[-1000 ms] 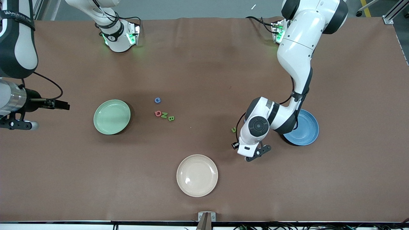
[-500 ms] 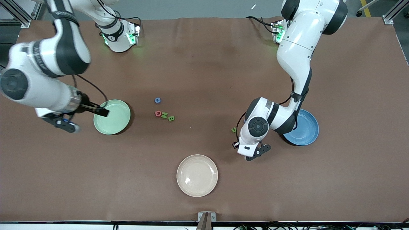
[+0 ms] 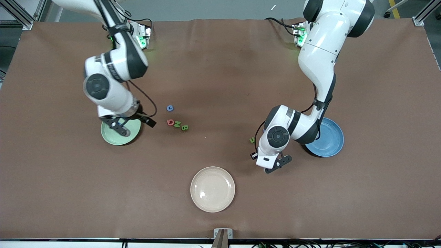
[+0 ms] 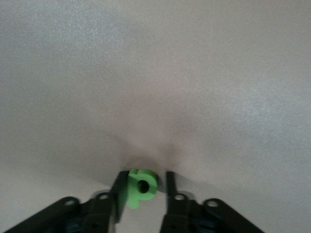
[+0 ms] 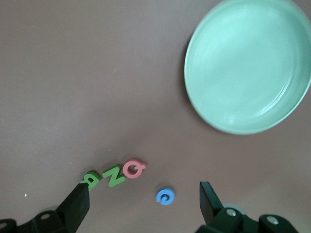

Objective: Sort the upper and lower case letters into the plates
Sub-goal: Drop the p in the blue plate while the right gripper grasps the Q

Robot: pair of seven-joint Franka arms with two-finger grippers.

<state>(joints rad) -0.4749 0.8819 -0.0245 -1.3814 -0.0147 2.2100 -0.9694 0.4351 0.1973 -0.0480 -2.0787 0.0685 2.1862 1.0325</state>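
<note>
- Letters lie in two groups on the table: blue G, red Q, green N and green B sit close together between the mint green plate and the blue plate; a green p lies beside my left arm.
- My left claw is down at the table with its fingers parted around that green p, not yet pinching it.
- My right claw hovers wide open, over the G and the Q-N-B row, just beside the mint green plate.
- Both plates look empty; a cream-white plate sits nearer the camera.
- Risk, as I judge it: closing off-centre could tip or squirt out the tiny p.
- Risk on the right: the Q, N and B nearly touch, so the wide claw may nudge neighbours.
- I read no brand or label beyond the letters themselves.
</note>
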